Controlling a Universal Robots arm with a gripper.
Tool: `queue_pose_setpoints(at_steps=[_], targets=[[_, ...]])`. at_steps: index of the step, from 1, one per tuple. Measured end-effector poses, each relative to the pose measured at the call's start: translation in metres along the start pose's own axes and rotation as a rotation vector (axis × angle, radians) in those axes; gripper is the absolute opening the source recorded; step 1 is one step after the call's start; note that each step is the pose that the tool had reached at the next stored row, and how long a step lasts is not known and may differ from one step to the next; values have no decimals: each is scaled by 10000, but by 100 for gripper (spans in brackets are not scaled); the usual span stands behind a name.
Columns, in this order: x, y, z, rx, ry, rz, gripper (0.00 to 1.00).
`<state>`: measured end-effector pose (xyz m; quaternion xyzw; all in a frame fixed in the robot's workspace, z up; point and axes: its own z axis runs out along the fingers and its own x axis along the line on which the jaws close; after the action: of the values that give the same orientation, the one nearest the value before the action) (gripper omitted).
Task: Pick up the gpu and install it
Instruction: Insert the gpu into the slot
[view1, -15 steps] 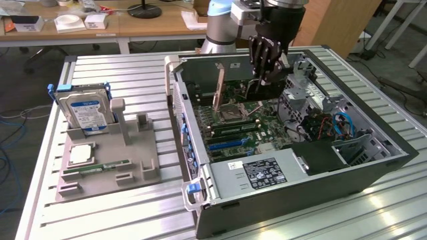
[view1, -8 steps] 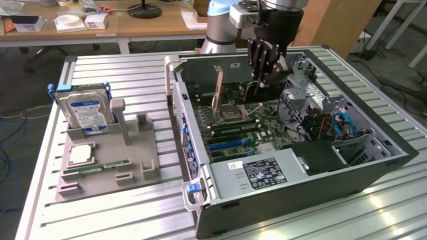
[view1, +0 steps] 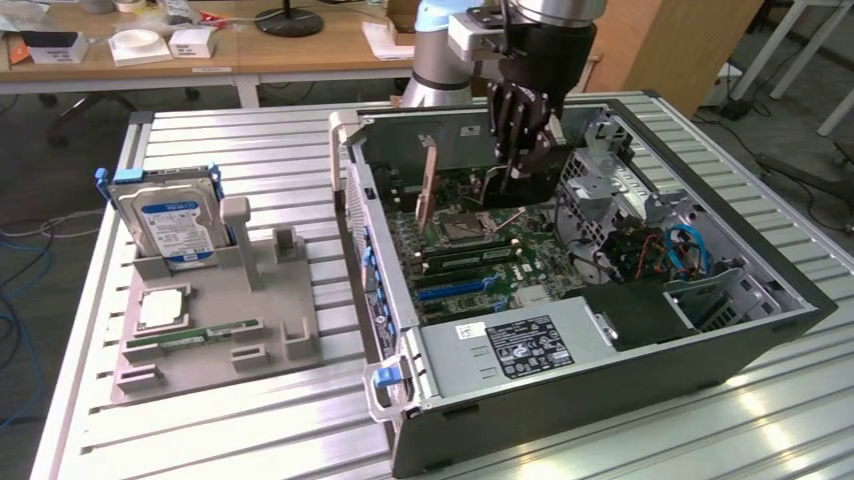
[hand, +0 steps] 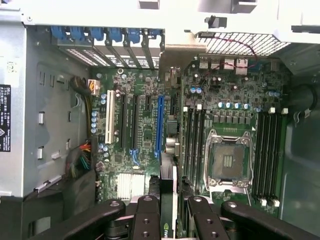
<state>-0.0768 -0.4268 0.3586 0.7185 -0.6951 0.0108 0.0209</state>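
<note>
Slatted metal table (view1: 200, 420), open computer case (view1: 601, 400) — arm (view1: 554, 40) reaches down inside, gripper (view1: 523, 160) pinching the gpu (hand: 167, 182).

arm (view1: 441, 70): extended downward | hand (view1: 531, 165): vertical, clamped on gpu (hand: 167, 187)

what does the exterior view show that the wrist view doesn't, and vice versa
Exterior view adds: the silver blue-labelled hard drive standing in a grey plastic holder tray on the slatted metal table. Wrist view adds: a white expansion slot. Both: the green motherboard, its silvery processor socket, and the black gripper shut on the dark flat gpu.
</note>
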Motion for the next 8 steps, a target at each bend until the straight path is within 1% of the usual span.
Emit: queue_pose_setpoints(at_steps=[3,8], targets=[[25,2,18,1,-34,1,26],[73,9,36,1,-38,2,26]])
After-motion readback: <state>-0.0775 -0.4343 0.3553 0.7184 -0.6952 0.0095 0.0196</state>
